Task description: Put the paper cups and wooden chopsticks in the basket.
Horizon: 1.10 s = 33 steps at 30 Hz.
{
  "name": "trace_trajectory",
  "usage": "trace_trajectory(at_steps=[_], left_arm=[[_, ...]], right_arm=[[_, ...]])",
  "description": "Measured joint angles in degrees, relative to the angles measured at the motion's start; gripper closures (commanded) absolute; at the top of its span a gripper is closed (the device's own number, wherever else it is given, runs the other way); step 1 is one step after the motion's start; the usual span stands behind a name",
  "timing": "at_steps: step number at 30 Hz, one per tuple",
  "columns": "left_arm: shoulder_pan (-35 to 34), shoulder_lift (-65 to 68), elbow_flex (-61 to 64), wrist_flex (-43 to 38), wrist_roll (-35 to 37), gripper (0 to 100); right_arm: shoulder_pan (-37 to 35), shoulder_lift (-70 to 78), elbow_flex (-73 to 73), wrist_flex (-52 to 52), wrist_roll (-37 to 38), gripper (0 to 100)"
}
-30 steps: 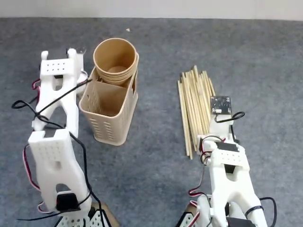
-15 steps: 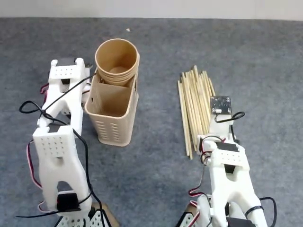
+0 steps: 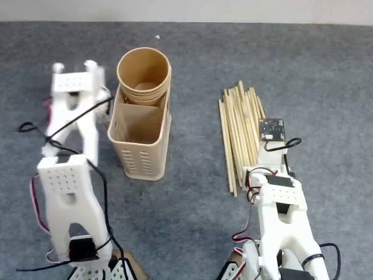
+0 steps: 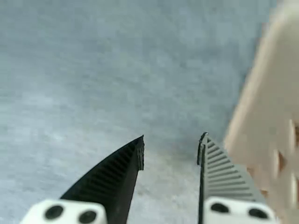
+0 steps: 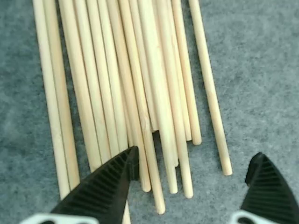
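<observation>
Beige perforated plastic basket (image 3: 140, 149), upright; stacked brown paper cups (image 3: 144, 73) in its far compartment; your left gripper (image 4: 170, 149) just beside its wall, fingers parted, empty; pale wooden chopsticks (image 5: 140, 84) loose on grey carpet (image 3: 192, 221), just ahead of your right gripper (image 5: 194, 163), spread wide, empty.

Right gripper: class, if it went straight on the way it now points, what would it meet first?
Probably the chopsticks: the right gripper points down at the ends of the pile, jaws open, though depth is hard to judge.
</observation>
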Motion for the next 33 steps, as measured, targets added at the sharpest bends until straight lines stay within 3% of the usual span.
trace_trajectory(at_steps=[6,10,14,18,21,27,33], left_arm=[[-1.85,-11.34,-12.4,0.44,0.0,79],[-0.62,-26.55,-12.04,1.05,0.0,79],[4.84,-44.04,-4.04,1.23,0.0,79],[6.95,-61.19,12.31,0.88,-1.49,79],[6.07,-73.32,29.01,-3.78,-3.25,79],[-0.88,-99.08,66.99,-21.01,-6.33,79],[-12.31,-119.74,99.16,-34.37,-7.12,79]], right_arm=[[0.0,0.0,0.0,0.0,0.0,64.2],[0.0,0.0,0.0,0.0,0.0,64.2],[0.0,0.0,-0.18,0.0,0.88,64.2],[0.0,0.0,-6.51,4.13,2.73,64.2],[-0.18,0.0,-14.15,11.52,4.48,64.2],[-0.26,0.0,-27.08,16.62,5.36,64.2],[-0.44,0.26,-28.57,16.62,5.36,64.2]])
